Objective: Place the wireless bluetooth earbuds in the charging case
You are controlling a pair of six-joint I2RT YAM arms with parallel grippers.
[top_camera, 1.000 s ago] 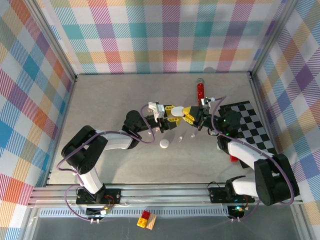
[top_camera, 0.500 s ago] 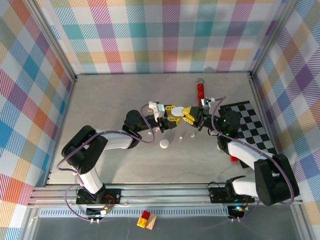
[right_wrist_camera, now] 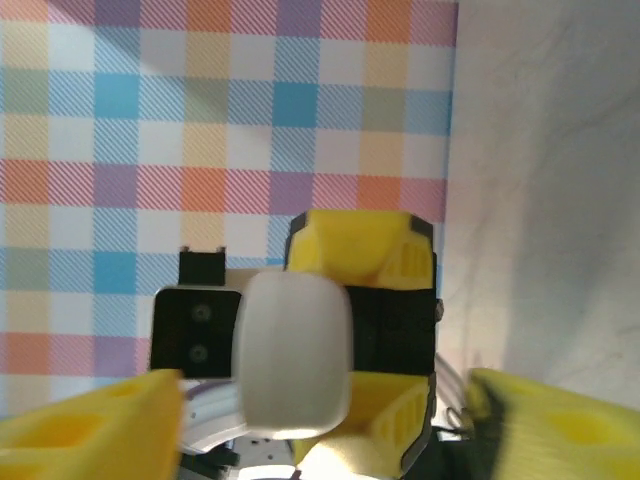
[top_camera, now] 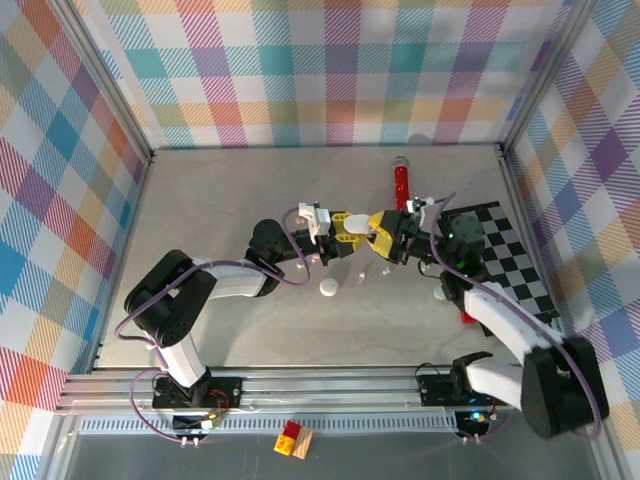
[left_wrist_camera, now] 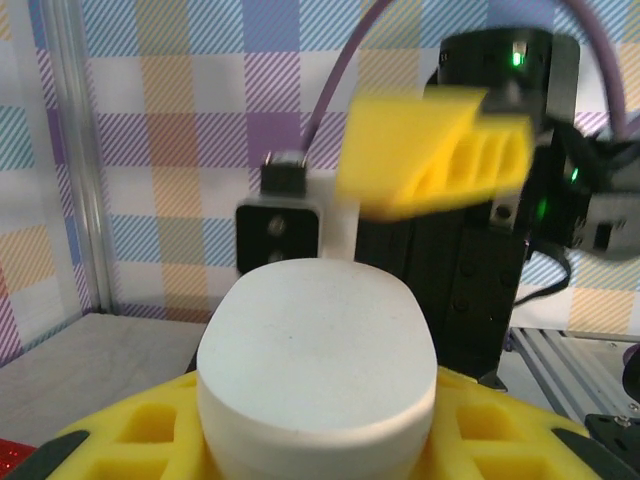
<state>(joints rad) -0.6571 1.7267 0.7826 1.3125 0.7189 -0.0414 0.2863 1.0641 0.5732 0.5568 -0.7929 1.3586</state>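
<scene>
The white pebble-shaped charging case (left_wrist_camera: 315, 350) sits shut between the yellow fingers (left_wrist_camera: 500, 430) of my left gripper (left_wrist_camera: 315, 435), held above the table's middle (top_camera: 362, 224). In the right wrist view the same case (right_wrist_camera: 295, 360) floats just ahead of my right gripper (right_wrist_camera: 320, 435), whose yellow fingers (right_wrist_camera: 90, 430) stand wide apart on either side without touching it. From above, the right gripper (top_camera: 390, 238) faces the left gripper (top_camera: 350, 228) closely. Two tiny white earbuds (top_camera: 361, 273) lie on the table below them, the second (top_camera: 383, 268) just to the right.
A white round piece (top_camera: 328, 288) lies left of the earbuds. A red cylinder with a silver cap (top_camera: 400, 180) lies behind the grippers. A black-and-white checkered mat (top_camera: 510, 250) covers the right side, with a small red object (top_camera: 467, 318) at its near edge.
My right gripper has opened, letting go of the case, and drawn back slightly to the right. The left gripper has kept its hold and barely moved.
</scene>
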